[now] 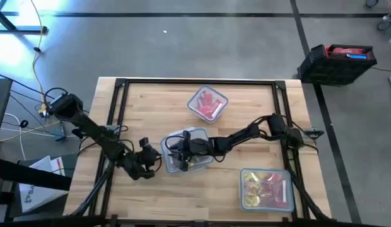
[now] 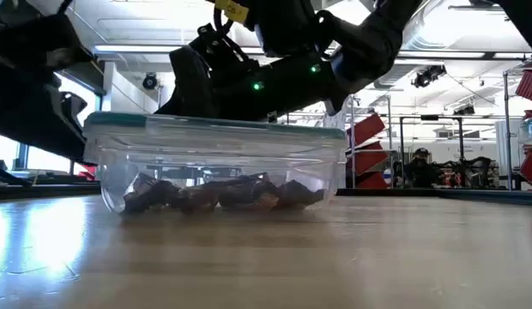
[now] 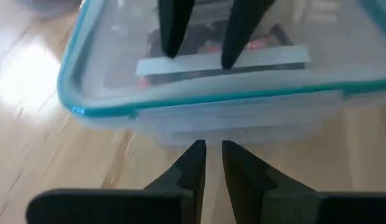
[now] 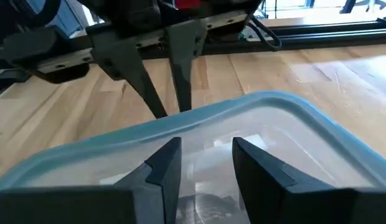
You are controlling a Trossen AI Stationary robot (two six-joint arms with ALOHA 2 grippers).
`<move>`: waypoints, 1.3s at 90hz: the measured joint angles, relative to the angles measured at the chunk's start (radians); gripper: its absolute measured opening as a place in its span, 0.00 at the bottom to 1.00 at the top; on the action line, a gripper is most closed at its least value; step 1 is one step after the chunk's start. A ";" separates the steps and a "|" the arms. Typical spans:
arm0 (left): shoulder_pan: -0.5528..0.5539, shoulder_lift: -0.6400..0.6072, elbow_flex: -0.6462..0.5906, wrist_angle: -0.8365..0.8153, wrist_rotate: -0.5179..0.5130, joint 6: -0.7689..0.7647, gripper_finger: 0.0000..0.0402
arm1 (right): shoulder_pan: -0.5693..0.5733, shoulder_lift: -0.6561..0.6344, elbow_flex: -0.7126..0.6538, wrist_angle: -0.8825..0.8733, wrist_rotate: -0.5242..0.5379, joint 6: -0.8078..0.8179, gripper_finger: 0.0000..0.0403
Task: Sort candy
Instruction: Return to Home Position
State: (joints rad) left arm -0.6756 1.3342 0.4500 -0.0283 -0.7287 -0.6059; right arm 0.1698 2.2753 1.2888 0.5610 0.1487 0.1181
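Note:
A clear container (image 1: 186, 151) with a teal-rimmed lid (image 3: 211, 87) stands mid-table and holds dark brown candy (image 2: 214, 193). My right gripper (image 4: 207, 144) reaches over it from the table's right, open, its fingertips (image 3: 171, 50) down on the lid. My left gripper (image 3: 211, 149) is at the container's left side, open by a narrow gap. Its tips are just below the lid's rim, by a clear side flap (image 3: 236, 121). I cannot tell whether they touch it. My right gripper has its two spread fingertips (image 3: 229, 59) on the lid's flat top (image 4: 261, 134), near the lid's left end. The fingers slant down from the table's right. Nothing is between them. The lid lies on the container, which stands on the table.
A container of red candy (image 1: 208, 104) stands at the far middle. Another with yellow and red candy (image 1: 266, 188) stands near the right front corner. A black frame (image 1: 120, 85) runs around the tabletop's edges. Bare wood lies near the front (image 2: 266, 257).

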 joint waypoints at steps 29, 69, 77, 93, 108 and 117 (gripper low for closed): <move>0.098 0.001 0.003 -0.019 -0.019 0.072 0.10 | -0.008 -0.018 -0.003 -0.019 0.071 -0.004 0.28; 0.077 -0.131 0.004 -0.189 -0.023 -0.018 0.10 | 0.034 -0.435 -0.005 -0.682 0.169 -0.022 0.28; 0.062 -0.121 0.003 -0.142 -0.021 -0.019 0.10 | 0.056 -0.521 -0.005 -0.939 0.217 0.068 0.28; 0.027 -0.078 0.003 -0.003 -0.009 0.037 0.10 | 0.096 -0.615 -0.005 -1.339 0.243 0.274 0.28; 0.023 -0.015 0.003 0.098 -0.010 0.070 0.10 | 0.120 -0.619 -0.031 -1.477 0.316 0.301 0.28; 0.028 0.028 0.003 0.139 -0.009 0.070 0.10 | 0.110 -0.615 -0.112 -1.422 0.333 0.272 0.28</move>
State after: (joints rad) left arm -0.6477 1.3622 0.4530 0.1107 -0.7378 -0.5357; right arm 0.2797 1.6608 1.1771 -0.8610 0.4822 0.3905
